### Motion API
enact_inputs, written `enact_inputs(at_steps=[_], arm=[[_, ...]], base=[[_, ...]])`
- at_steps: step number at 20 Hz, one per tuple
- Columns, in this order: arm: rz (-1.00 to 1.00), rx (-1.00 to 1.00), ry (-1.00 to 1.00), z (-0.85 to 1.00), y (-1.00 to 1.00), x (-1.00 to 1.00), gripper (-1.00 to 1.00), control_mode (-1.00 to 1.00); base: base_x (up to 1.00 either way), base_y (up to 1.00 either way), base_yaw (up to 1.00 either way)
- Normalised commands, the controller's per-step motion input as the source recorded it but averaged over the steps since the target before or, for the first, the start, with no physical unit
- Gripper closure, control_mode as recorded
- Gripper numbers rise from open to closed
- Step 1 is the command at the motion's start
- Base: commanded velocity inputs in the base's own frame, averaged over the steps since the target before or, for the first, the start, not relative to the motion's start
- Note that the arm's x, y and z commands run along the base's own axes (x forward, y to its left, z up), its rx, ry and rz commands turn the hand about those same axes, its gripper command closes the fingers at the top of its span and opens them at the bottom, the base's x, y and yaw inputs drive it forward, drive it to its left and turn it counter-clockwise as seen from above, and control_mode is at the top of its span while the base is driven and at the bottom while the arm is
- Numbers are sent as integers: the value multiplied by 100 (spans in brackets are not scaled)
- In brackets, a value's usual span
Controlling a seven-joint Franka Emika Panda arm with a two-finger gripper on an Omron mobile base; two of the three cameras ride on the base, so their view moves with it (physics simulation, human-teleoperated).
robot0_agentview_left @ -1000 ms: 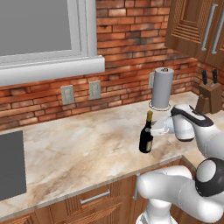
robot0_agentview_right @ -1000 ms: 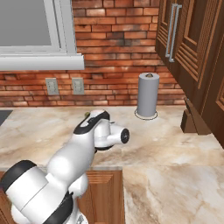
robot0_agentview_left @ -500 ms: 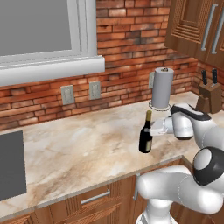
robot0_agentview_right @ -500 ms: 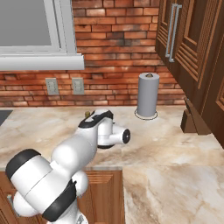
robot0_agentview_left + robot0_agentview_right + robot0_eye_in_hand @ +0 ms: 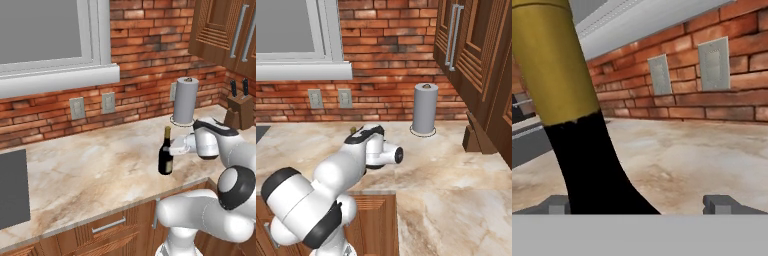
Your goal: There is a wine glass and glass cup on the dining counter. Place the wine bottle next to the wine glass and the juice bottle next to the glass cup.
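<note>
Left base view: from behind the arm's left, facing forward and down toward the paper towel roll point(image 5: 185, 100) by the brick wall. Right base view: from the arm's right, sharing that roll point(image 5: 424, 109). Hand view: very close and low over the counter, left of the roll.

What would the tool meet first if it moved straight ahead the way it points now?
Probably the wine bottle: its neck already stands between the open tool's fingertips, toward the left one. Past it lies bare worktop, then the brick wall.

Bare table point(image 5: 90, 170) spreads left of the wine bottle point(image 5: 165, 155); a paper-towel roll point(image 5: 185, 101) stands close behind it.
</note>
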Motion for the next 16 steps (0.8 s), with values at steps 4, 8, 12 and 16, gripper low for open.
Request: enact_inputs(at_steps=[4, 8, 12, 16], arm=[[0, 0, 0, -15, 20, -18, -100, -100], [0, 0, 0, -11, 20, -22, -100, -100], [0, 0, 0, -9, 13, -9, -100, -100], [0, 0, 0, -5, 1, 18, -100, -100]], base=[[0, 0, 0], [0, 0, 0], [0, 0, 0], [0, 0, 0]])
